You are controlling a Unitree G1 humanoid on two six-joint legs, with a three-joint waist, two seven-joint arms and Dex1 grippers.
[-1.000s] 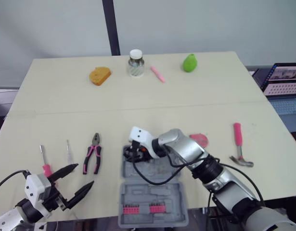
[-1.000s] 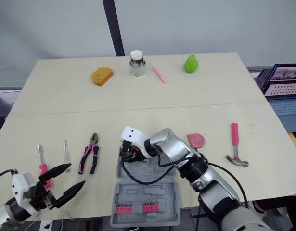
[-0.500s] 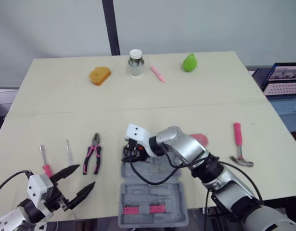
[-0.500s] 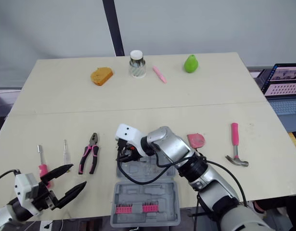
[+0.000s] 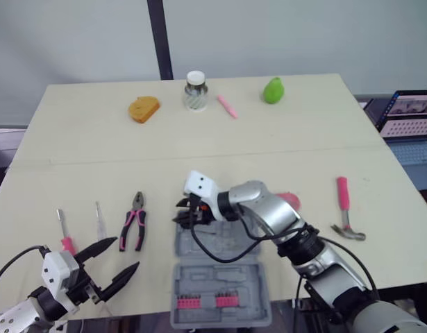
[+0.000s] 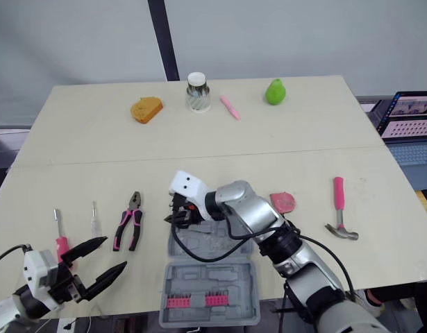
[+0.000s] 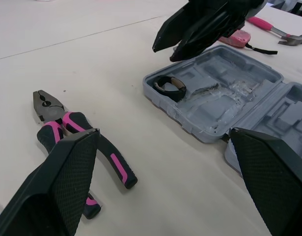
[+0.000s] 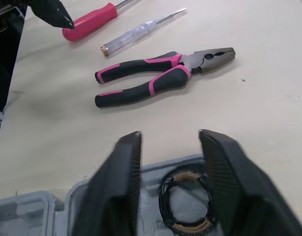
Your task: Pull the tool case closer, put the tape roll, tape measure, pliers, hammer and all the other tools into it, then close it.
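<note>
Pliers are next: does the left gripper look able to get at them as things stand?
Probably yes: the open left gripper sits just short of the pliers, nothing lying between; the right gripper hangs over the tool case, aside.

I've got the grey tool case [image 5: 220, 276] open flat at the table's near edge, pink bits in the near half. Black tape roll [image 8: 186, 227] lies in its far-left pocket. From the case: pink-handled pliers [image 5: 133, 222] at 10 o'clock, jaws shut; 2 screwdrivers [image 5: 64, 236] at 9; pink tape measure [image 6: 282, 202] at 1; hammer [image 5: 346, 208] at 2, pink grip.
</note>
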